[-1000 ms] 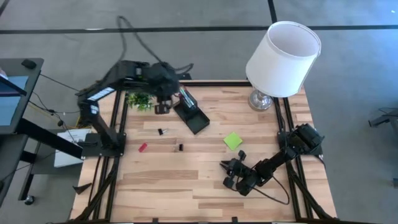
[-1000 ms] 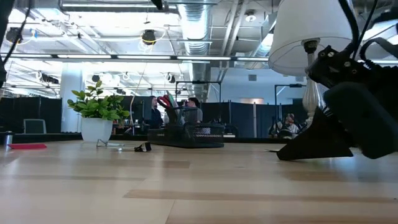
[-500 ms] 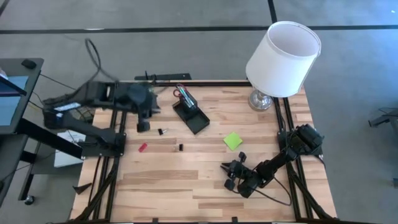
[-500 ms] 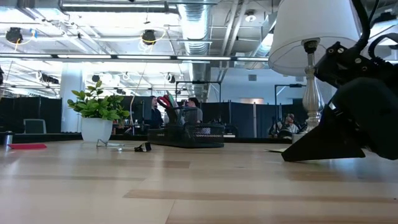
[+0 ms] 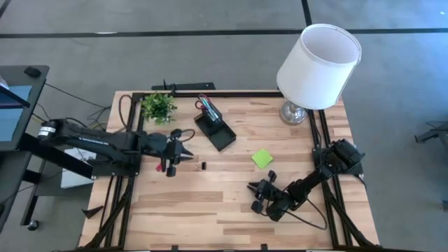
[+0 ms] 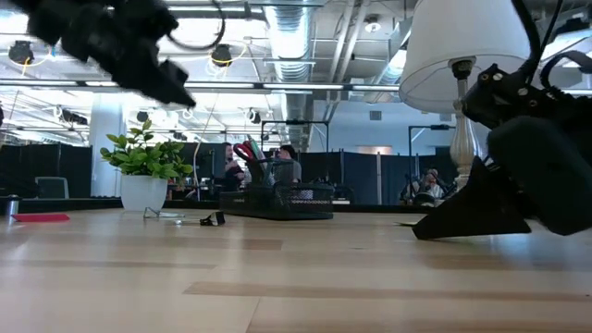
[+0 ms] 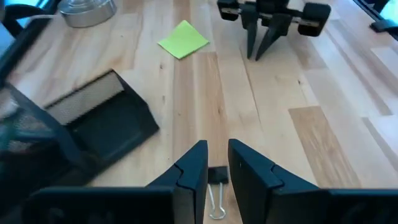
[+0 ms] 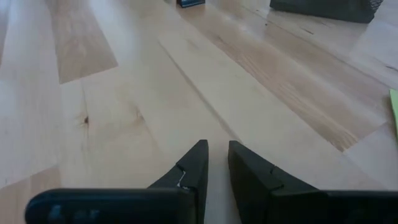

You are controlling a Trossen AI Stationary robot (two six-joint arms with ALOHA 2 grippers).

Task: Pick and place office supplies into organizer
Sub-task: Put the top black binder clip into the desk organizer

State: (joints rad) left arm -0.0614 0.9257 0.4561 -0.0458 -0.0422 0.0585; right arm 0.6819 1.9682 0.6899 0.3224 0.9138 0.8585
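Observation:
The black organizer (image 5: pixel 214 128) stands at the table's far middle, with red-handled scissors (image 6: pixel 245 151) and pens upright in its cup. A lime-green sticky-note pad (image 5: pixel 262 158), a small black bit (image 5: pixel 204 166) and a red bit (image 5: pixel 160 167) lie flat on the wood. My left gripper (image 5: pixel 187 151) hovers left of the organizer, open by a narrow gap. A black binder clip (image 7: pixel 217 175) lies on the table below it. My right gripper (image 5: pixel 253 190) sits low at the near right, also open by a narrow gap, holding nothing.
A white-shaded lamp (image 5: pixel 316 66) stands at the far right corner and a small potted plant (image 5: pixel 158 107) at the far left. Bare wood (image 5: pixel 203 210) spreads along the near edge between the arms.
My left gripper has come down from above the organizer's far left side. It went toward the table's near edge and tipped from pointing down to slanting forward over the binder clip. The supplies on the table lie as before.

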